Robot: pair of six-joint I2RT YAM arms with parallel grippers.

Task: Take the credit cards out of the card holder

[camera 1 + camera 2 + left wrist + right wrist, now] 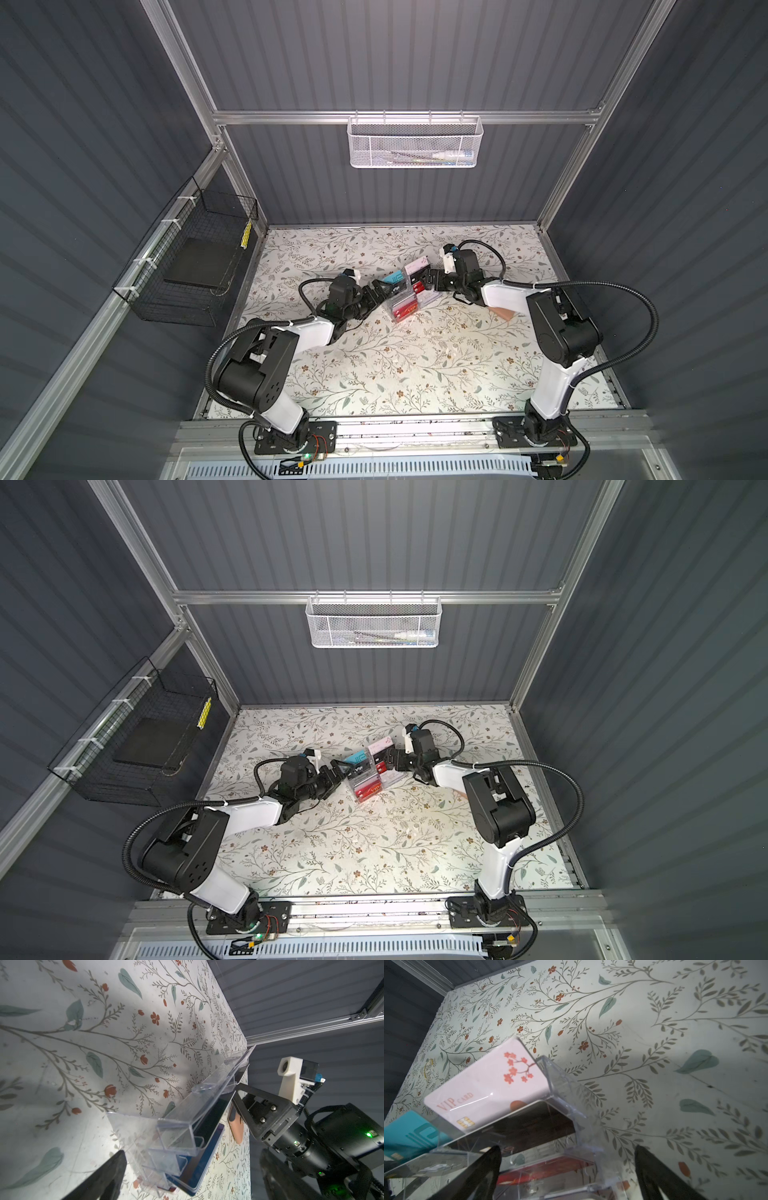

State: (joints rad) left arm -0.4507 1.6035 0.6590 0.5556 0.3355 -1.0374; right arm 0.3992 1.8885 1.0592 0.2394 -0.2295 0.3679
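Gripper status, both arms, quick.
Left gripper: open, holding nothing, beside the clear rack.
Right gripper: open, holding nothing, at the rack's opposite side.

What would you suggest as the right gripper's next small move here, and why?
I'd probably ease the right gripper forward to bracket the free edge of the pink card. Its fingers are open and empty, straddling a side wall of the clear rack, and that card stands highest, exposed.
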